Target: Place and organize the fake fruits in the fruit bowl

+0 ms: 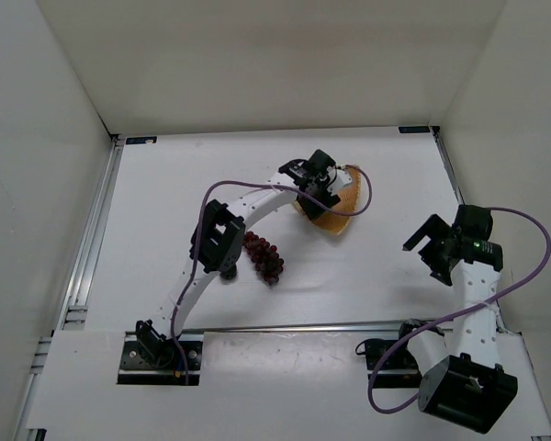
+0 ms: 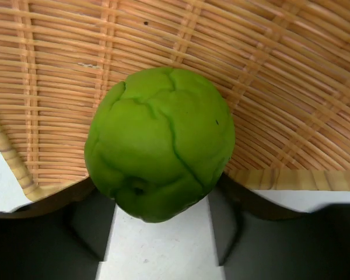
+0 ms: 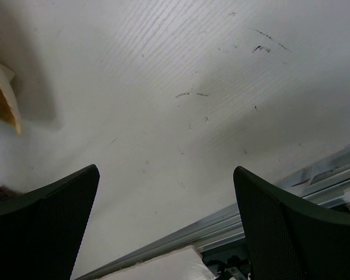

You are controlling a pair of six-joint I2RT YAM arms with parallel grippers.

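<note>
The bright green apple (image 2: 160, 143) sits between my left gripper's fingers (image 2: 93, 227), creased where they press it, over the near rim of the woven wicker fruit bowl (image 2: 268, 70). In the top view my left gripper (image 1: 323, 182) is over the bowl (image 1: 342, 213) at the table's middle back, and the apple is hidden there. The dark red-purple grape bunch (image 1: 264, 256) lies on the table beside the left arm. My right gripper (image 1: 422, 254) is open and empty at the right, apart from the bowl; its view shows a bowl corner (image 3: 3, 99). The small dark round fruit is partly hidden under the left arm, beside the grapes.
White walls enclose the table on three sides. A metal rail (image 1: 92, 239) runs along the left edge and another along the right (image 1: 450, 175). The right wrist view shows bare white table and a rail (image 3: 268, 204) near the front.
</note>
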